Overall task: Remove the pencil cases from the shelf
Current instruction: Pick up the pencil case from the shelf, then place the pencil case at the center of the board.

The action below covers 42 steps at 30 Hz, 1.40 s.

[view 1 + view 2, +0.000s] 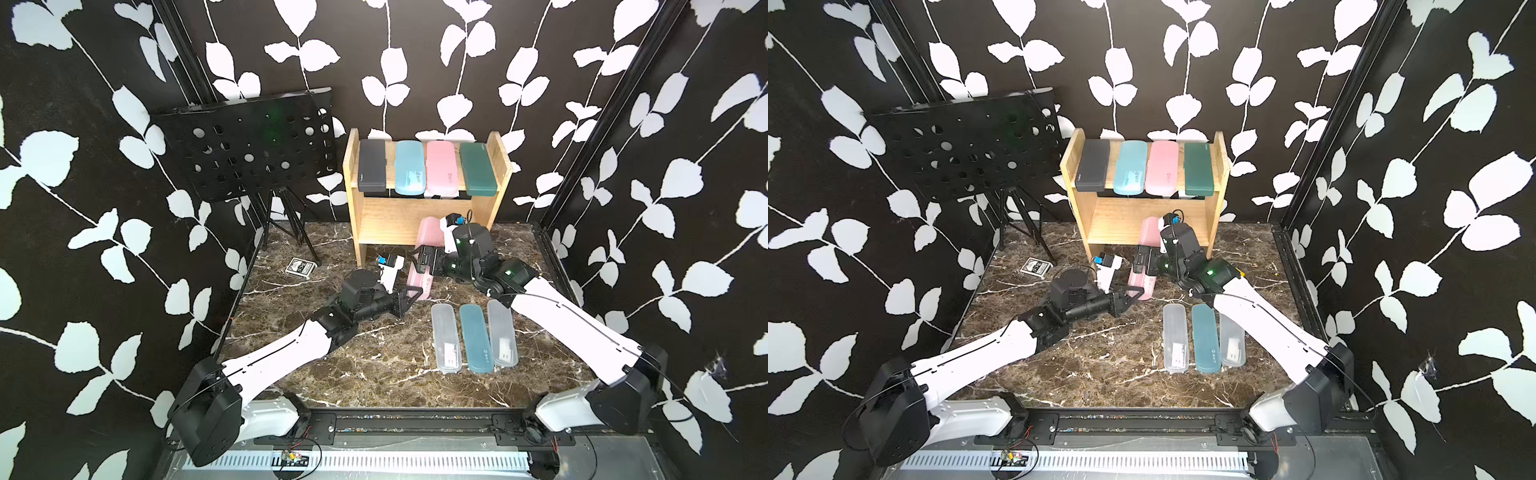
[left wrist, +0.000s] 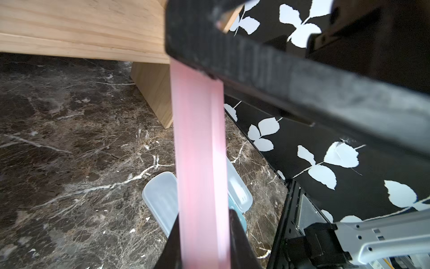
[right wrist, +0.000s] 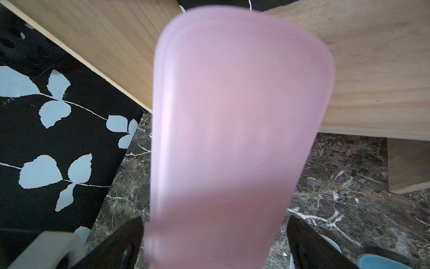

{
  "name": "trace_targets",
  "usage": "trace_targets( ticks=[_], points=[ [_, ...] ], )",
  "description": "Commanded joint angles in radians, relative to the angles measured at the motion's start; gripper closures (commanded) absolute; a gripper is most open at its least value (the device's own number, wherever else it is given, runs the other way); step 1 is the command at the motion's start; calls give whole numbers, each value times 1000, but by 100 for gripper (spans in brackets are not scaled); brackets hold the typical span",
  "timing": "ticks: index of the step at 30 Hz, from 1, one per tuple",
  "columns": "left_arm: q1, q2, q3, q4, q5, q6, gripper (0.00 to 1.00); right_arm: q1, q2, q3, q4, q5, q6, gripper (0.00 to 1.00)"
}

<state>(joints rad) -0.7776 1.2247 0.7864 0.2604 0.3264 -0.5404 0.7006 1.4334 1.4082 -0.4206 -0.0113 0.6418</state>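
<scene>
Clearly the left wrist view shows most about the grip: the pink case (image 2: 200, 151) is seen edge-on, and the left fingers (image 2: 239, 237) are closed on its broad faces at the end farthest from the shelf (image 2: 81, 28). The right wrist view shows the same case by its broad face (image 3: 232, 116). There the right fingers (image 3: 125, 242) stand spread wide on either side of it, with a sliver of gap at each edge and no squeeze.

Only the top views give the whole layout. In both, the pink case (image 1: 428, 237) (image 1: 1148, 237) lies slanted in front of the shelf (image 1: 352, 187) (image 1: 1121, 224), its far end over the lower tier's front edge. Whether it rests there I cannot tell.

The upper tier is hidden from both wrists. It carries four cases side by side: a black case (image 1: 372, 166), a light-blue case (image 1: 410, 168), a second pink case (image 1: 442, 168) and a dark green case (image 1: 478, 168).

Well in front of the shelf, three more lie in a row on the table (image 1: 374, 365): a clear case (image 1: 445, 338), a teal case (image 1: 476, 338) and another clear case (image 1: 503, 334). The left wrist catches these only partly, behind the pink one.
</scene>
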Motion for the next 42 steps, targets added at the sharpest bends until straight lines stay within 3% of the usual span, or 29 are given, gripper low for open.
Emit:
trace_targets(
  ticks=[1,5,13,15,17,18,20,22,30,36,42],
  points=[
    [1,-47,-23,84,42,-3,100,7,-10,-32,65,-6,18,1],
    [0,-59,-19,92,73,-10,100,7,-21,-56,93,-30,27,3],
    [1,-70,-23,92,63,-9,99,7,-39,-76,100,-42,36,28],
    [1,-76,-32,81,39,5,57,6,-44,-72,79,-26,31,32],
    [1,-89,-33,33,-9,32,27,5,-42,-58,38,-8,22,32],
    [1,-100,-33,-7,-52,47,16,6,-39,-48,6,4,15,32],
    [1,-124,-32,-97,-166,74,8,7,-30,-33,-69,25,6,31],
    [7,-143,-26,-223,-330,67,4,6,-25,-42,-117,32,4,31],
    [54,-263,-83,-469,-691,22,1,44,62,-122,-196,35,40,30],
    [150,-323,-104,-524,-672,29,1,109,159,-148,-134,-6,94,30],
    [164,-312,-111,-524,-654,22,1,161,258,-174,-62,37,172,30]
  ],
)
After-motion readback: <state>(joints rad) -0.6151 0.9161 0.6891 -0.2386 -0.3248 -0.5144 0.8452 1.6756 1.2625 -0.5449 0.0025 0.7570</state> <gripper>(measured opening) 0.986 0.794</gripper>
